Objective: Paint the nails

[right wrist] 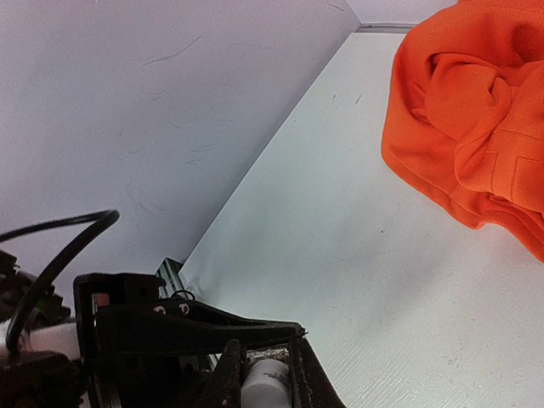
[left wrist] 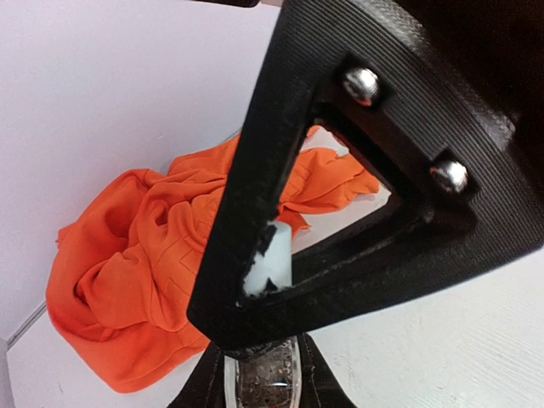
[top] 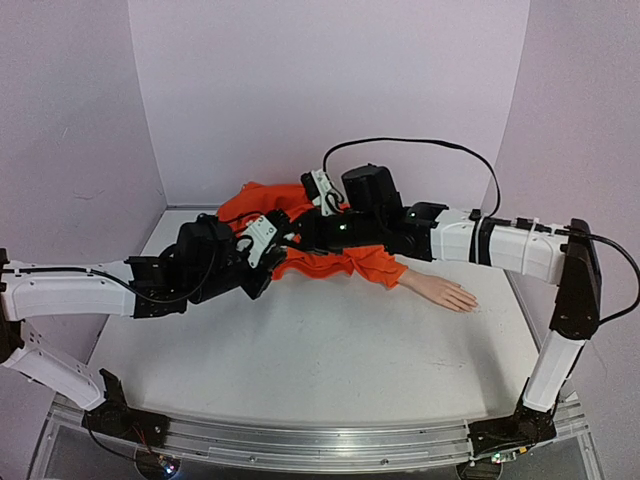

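Lying flat, mannequin hand (top: 447, 292) shows only overhead.

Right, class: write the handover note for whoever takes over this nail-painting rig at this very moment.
Left tool: shut on the small bottle.
Right tool: shut on its white cap.
Mannequin hand: flat on the table, right side, away from both tools.
Done: bottle and cap gripped.
Left: take the cap off, paint the nails, too small here to judge.
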Robot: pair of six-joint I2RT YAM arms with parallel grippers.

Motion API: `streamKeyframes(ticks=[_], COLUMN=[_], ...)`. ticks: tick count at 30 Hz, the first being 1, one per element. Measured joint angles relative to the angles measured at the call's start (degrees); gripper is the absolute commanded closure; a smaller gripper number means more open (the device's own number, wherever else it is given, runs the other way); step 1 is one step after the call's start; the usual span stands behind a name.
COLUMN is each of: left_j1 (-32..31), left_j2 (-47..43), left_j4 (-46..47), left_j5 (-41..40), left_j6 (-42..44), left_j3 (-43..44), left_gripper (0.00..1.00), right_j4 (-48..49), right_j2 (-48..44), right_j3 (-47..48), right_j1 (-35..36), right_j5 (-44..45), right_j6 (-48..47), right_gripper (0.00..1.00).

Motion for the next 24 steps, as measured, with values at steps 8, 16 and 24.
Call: streamKeyframes(ticks=[8, 16, 24], left_j1=[11.82, 11.72, 11.67], left_j2=[-7.06, -5.22, -7.93], left_j4=[-2.84, 0.15, 0.20], left_j5=[50.12, 80.30, 64.67], left_j6=[-7.17, -14.21, -9.99], left_j3=[-1.46, 1.81, -0.92], left_gripper=[1.00, 1.00, 1.00], right_j4=[0.87, -0.59, -0.85], right_j2=[-4.46, -10.14, -10.84], right_j3=[-3.15, -4.57, -5.75], right_j1=[-1.42, 1.25, 0.33], right_j5=[-24.39, -39.69, -31.21], right_j6=[-19.78, -32.35, -33.55], right_gripper=[1.00, 1.00, 0.46])
